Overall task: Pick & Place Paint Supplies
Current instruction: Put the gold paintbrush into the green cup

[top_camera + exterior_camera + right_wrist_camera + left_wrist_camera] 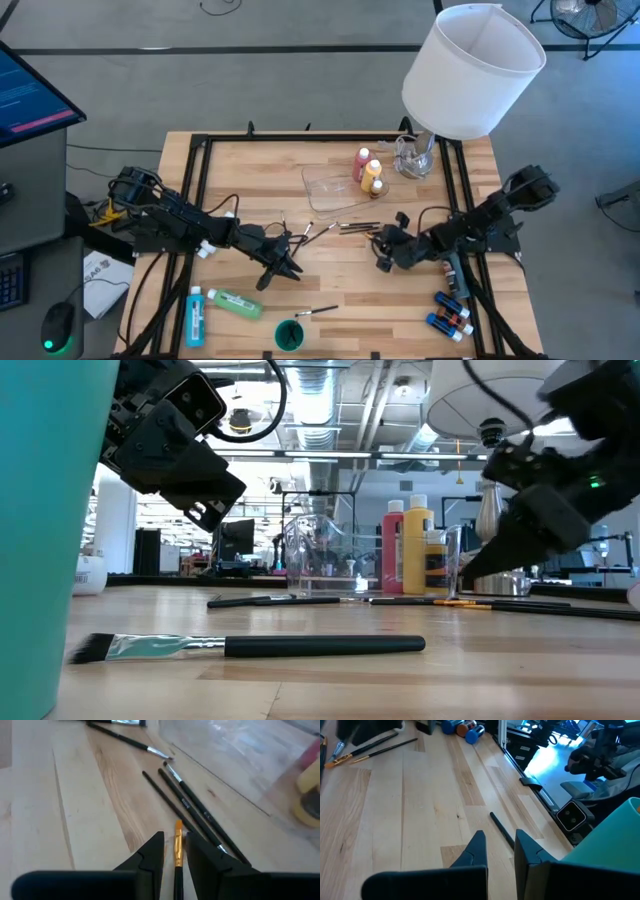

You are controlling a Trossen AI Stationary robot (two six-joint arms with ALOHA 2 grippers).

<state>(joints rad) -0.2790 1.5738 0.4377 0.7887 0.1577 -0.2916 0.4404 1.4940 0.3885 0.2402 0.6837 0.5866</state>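
Wooden bench (240,170), black rails along its edges.

Right tool (176,851): low over the bench centre-right, fingers narrowed onto a thin brush with an orange ferrule (177,842); the brush runs between the two fingers. Whether it is lifted off the wood, cannot tell.

Just beside that brush: three more thin dark-handled brushes (192,810) lying roughly parallel on the bench, and a fifth (127,741) a little apart, angled toward them. From above the group shows as a loose scatter (345,228) between the two tools.

Left tool (283,268): centre-left, above the wood, fingers pressed together, holding nothing. A flat wide brush (250,647) lies alone near the front edge, close to a teal cup (289,335).

Obstacles and surroundings:
- Clear plastic tray (335,185) at the back centre, just behind the brush scatter.
- Three white-capped bottles, one pink-red (361,165) and two yellow (374,178), standing touching at the tray's right end.
- Big white lampshade (472,70) on a glass base (415,155), back right; it overhangs that corner from above.
- Front left: one blue bottle (195,315) and one green bottle (236,303), both lying on their sides, near each other.
- Front right corner: a cluster of tiny coloured bottles (450,312); exact count cannot be told.
- Off the bench, left: monitor (30,95), mouse (57,325).
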